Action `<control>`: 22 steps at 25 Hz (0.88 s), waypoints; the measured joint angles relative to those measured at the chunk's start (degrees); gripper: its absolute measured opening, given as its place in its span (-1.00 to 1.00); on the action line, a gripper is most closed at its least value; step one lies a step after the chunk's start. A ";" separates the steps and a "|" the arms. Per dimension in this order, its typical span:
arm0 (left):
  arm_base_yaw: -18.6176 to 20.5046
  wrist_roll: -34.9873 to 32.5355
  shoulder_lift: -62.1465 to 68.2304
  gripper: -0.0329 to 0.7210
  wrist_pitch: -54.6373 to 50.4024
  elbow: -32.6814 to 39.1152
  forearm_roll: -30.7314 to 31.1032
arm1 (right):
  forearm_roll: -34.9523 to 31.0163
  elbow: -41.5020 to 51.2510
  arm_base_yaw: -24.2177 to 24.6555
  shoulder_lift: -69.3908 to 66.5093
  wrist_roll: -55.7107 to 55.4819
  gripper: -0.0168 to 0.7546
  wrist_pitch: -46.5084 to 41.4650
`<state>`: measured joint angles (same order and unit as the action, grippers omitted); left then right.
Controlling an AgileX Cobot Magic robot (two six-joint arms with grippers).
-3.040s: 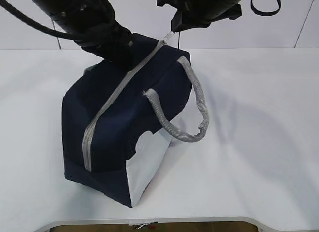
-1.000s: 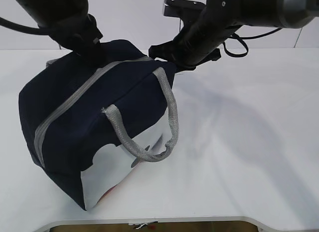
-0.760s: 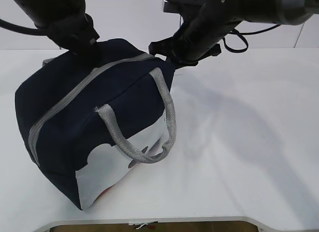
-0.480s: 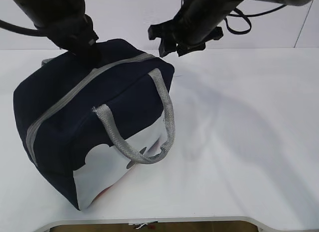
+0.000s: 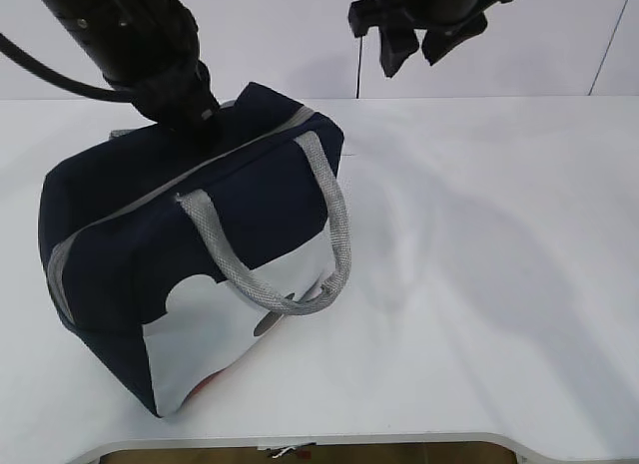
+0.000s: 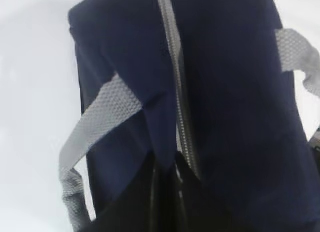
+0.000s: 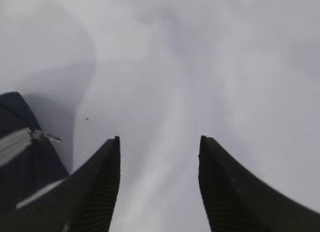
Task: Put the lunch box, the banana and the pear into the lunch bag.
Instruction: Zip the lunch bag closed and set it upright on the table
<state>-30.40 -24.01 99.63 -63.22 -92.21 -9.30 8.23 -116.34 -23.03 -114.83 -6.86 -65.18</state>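
Observation:
The navy lunch bag (image 5: 250, 195) stands on the white table (image 5: 479, 234), left of centre, with its grey zipper (image 6: 175, 67) shut along the top. My left gripper (image 6: 167, 167) is shut on a fold of the bag's top fabric beside the zipper, near the middle of the bag's length. High above the table, right of the bag, my right gripper (image 5: 411, 57) hangs open and holds nothing. In the right wrist view the right gripper (image 7: 159, 142) has only bare table between its fingers, and the bag's corner (image 7: 20, 142) lies at the left. The lunch box, banana and pear are hidden.
One grey webbing handle (image 5: 334, 225) loops down over the bag's near side, another (image 6: 95, 122) hangs on the far side. White table stretches to the right of the bag, with its front edge (image 5: 399, 439) close to the camera.
My right gripper has opened, let go at the bag's zipper end, and moved to the right. The bag has settled slightly; the left gripper keeps its hold.

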 joint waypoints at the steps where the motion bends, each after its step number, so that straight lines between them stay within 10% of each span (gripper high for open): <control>1: 0.00 -0.15 0.14 -0.92 0.46 0.00 -0.43 | 0.80 -0.65 0.00 0.12 0.00 0.13 -2.12; 22: 0.00 -2.85 0.81 -0.92 13.60 0.00 -11.07 | 9.00 -2.44 0.00 0.87 0.09 0.13 -6.28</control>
<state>-30.40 -26.86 100.44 -49.62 -92.21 -20.37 17.24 -118.79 -23.03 -113.96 -6.77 -71.47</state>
